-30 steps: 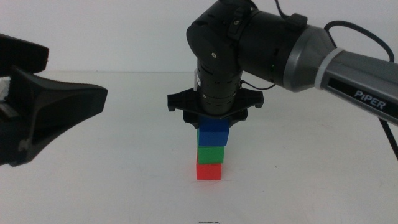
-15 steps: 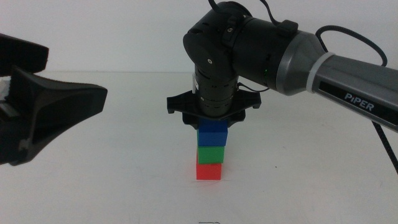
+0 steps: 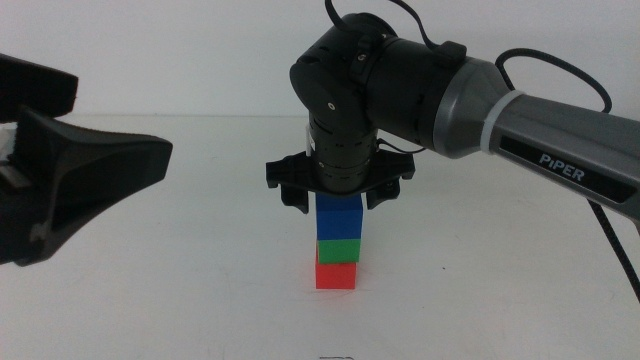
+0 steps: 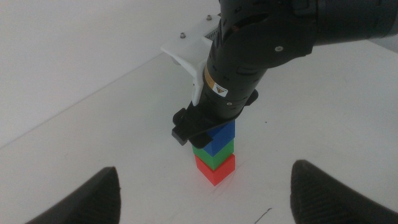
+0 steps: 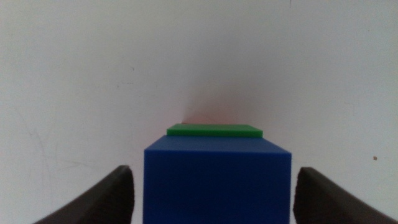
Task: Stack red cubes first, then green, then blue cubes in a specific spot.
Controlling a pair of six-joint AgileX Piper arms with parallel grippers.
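Observation:
On the white table stands a stack: the red cube [image 3: 335,274] at the bottom, the green cube [image 3: 338,249] on it, the blue cube [image 3: 340,217] on top. My right gripper [image 3: 338,196] hangs straight down over the stack, open. In the right wrist view its jaws flank the blue cube [image 5: 217,180] with a narrow gap on each side, and an edge of the green cube [image 5: 214,130] shows beyond. My left gripper [image 4: 211,199] waits at the table's left, open and holding nothing, facing the stack's red cube [image 4: 214,169].
The right arm's thick black wrist [image 3: 380,80] looms over the stack and reaches out to the picture's right. The left gripper's dark fingers [image 3: 90,170] fill the left edge of the middle view. Bare white table surrounds the stack.
The right gripper has opened wider, so more of the blue cube shows beneath it. The stack and the left arm have not moved.

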